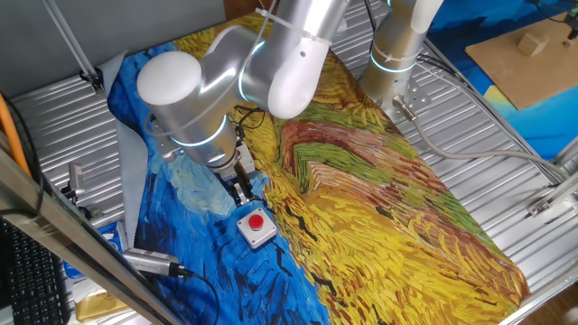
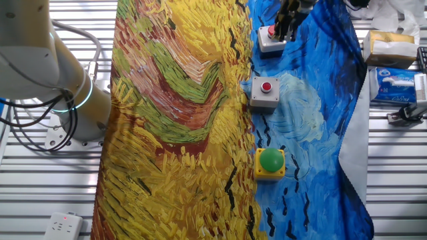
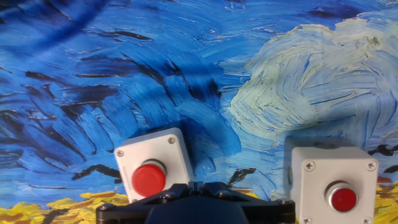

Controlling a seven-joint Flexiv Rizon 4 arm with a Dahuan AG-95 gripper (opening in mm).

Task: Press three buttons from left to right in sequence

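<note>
Three buttons lie in a row on the blue part of the painted cloth. In the other fixed view the green button (image 2: 270, 162) on a yellow base is nearest. The middle red button (image 2: 266, 90) and the far red button (image 2: 270, 37) have grey bases. My gripper (image 2: 285, 28) is just beside the far red button's cap. In the hand view its fingertips (image 3: 196, 186) touch each other, shut and empty, right of that cap (image 3: 149, 178). The middle red button (image 3: 342, 198) is at the lower right. In one fixed view the gripper (image 1: 242, 191) is just behind the far red button; the arm hides the others.
The cloth (image 1: 379, 190) covers a ribbed metal table. The robot base (image 2: 73, 100) stands beside the cloth. Tissue packs (image 2: 393, 83) and a metal tool (image 2: 407, 113) lie off the cloth's blue side. A cylinder (image 1: 149, 262) lies near the front left.
</note>
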